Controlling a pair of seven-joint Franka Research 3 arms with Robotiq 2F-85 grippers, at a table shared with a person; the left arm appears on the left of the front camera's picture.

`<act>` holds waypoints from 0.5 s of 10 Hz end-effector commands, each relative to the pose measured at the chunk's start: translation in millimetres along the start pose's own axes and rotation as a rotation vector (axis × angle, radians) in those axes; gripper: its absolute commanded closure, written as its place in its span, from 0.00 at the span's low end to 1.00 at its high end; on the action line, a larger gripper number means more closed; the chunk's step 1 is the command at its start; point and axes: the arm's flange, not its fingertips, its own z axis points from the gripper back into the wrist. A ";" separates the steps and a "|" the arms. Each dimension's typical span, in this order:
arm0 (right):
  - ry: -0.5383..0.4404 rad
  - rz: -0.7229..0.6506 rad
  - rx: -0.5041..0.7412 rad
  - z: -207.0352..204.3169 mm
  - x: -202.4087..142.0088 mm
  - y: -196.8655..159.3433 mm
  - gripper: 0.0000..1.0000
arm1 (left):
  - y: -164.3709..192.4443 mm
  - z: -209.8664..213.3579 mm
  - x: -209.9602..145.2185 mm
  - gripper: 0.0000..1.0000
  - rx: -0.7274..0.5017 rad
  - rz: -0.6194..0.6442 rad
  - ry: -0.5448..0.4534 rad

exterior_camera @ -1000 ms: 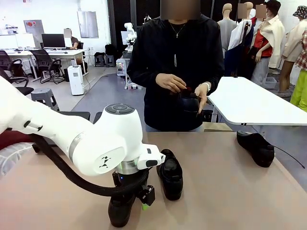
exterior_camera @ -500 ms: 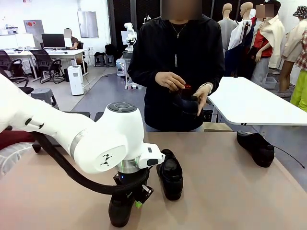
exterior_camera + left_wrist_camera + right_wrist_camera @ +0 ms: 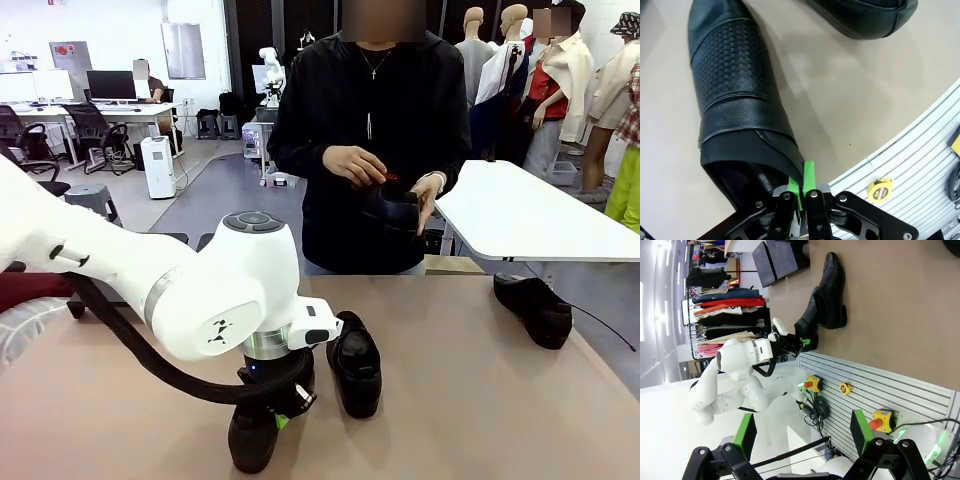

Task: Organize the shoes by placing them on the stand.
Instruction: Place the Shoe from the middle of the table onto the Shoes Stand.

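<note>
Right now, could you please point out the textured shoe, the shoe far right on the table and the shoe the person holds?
textured shoe [image 3: 727,80], left wrist view, on its embossed upper.
far-right shoe [image 3: 535,308], front view, on its upper.
held shoe [image 3: 392,212], front view, on its side.

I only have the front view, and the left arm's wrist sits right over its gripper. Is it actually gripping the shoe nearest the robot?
Observer: Yes. In the left wrist view the left gripper is shut on the near shoe, its green pads pinching the rim of the shoe's opening.
Operator: And the right arm?
Observer: The right gripper is open with nothing between its pads. It looks over the slatted panel toward the table.
Operator: Anything on that panel?
Observer: A yellow tape measure and a red-topped button box sit on it.
</note>
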 end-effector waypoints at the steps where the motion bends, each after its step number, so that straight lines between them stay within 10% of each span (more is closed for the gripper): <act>1: 0.001 -0.013 0.016 2.4 -0.5 6.0 0.00 | 8.7 42.2 -22.9 1.00 0.023 0.034 -0.047; 5: 0.001 -0.013 0.016 2.4 -0.5 6.0 0.00 | 36.2 146.0 -123.3 1.00 0.051 0.073 -0.111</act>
